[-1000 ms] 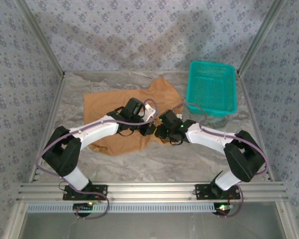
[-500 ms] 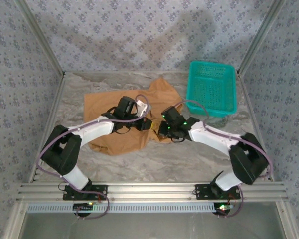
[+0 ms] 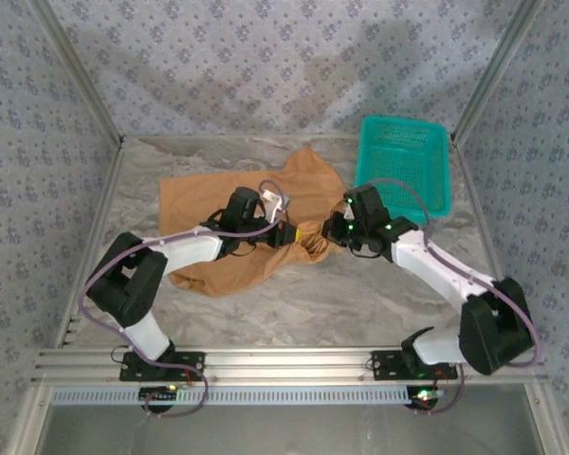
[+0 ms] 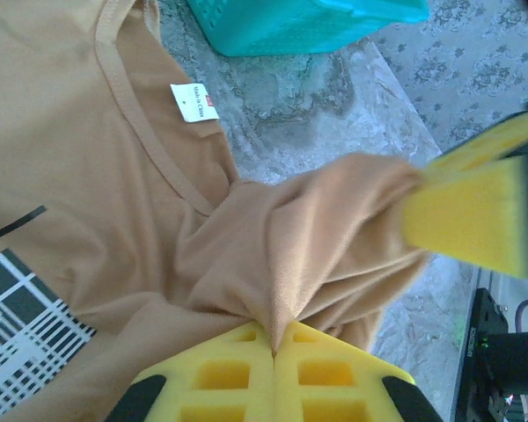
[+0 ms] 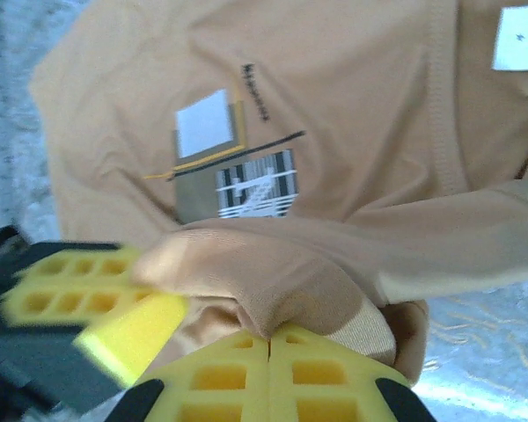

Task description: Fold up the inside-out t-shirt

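Right claw (image 5: 270, 338) shifted rightward, t-shirt (image 5: 334, 105) pinched within.

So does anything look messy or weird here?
Yes. The t-shirt isn't flat: one part is scrunched into a lump, pinched between the left end effector and the right end effector.

Left hand (image 4: 274, 341), right hand (image 5: 269, 339) — both clamped.

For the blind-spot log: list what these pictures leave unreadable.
- Top view: middle of the tan fabric t-shirt, under both arms.
- Left wrist view: the right gripper, blurred; the teal plastic mesh basket, cut by the top edge.
- Right wrist view: the small white label, cut by the edge.
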